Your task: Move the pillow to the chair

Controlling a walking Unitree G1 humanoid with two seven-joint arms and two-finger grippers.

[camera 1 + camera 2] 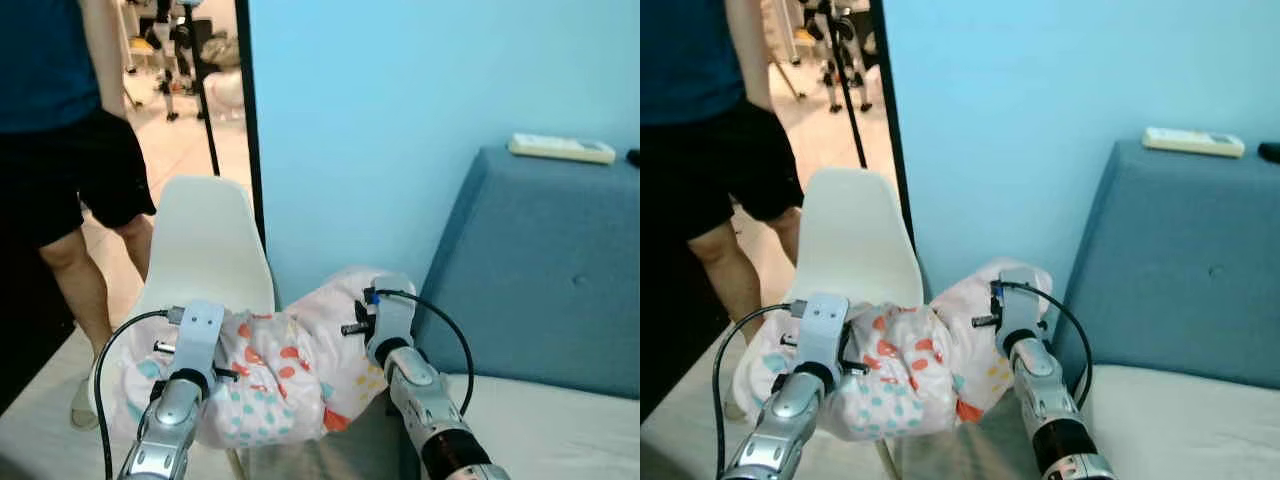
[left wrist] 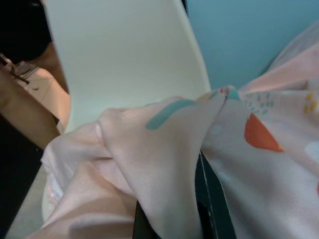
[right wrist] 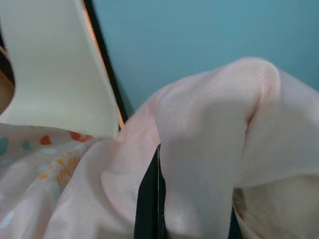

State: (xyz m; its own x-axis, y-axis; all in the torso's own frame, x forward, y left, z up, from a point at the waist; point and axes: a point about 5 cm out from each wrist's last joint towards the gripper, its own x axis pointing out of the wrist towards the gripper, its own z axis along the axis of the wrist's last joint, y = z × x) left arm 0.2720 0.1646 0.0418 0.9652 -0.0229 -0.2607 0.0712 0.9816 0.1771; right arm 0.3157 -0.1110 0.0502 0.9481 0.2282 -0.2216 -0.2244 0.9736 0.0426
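Head views, pillow: I see the pillow (image 1: pixel 270 375), pale pink with teal and orange shapes, held between my two arms over the seat of the white chair (image 1: pixel 205 250); whether it already rests on the seat I cannot tell.
Head views, left gripper: the left gripper (image 1: pixel 185 375) is pressed into the pillow's left end, fingers buried in the cloth.
Head views, right gripper: the right gripper (image 1: pixel 375 320) is at the pillow's upper right end, beside the blue sofa (image 1: pixel 540 280).
Head views, bystander: a person (image 1: pixel 70 150) stands just left of the chair.
Left wrist view, grip: a fold of pillow cloth lies clamped between the black fingers (image 2: pixel 212 199), chair back behind it.
Right wrist view, grip: cloth is bunched and pinched between the fingers (image 3: pixel 149 199), with the chair's edge (image 3: pixel 60 74) and the blue wall beyond.
Risk: both holds look to be on loose cover, not filling, so I judge the cloth could slip, or snag on a finger at release.
Risk, placement: the right end overhangs toward the sofa; let go there and the pillow may roll off the seat.
Hidden: the seat itself, the fingertips, and the pillow's underside.
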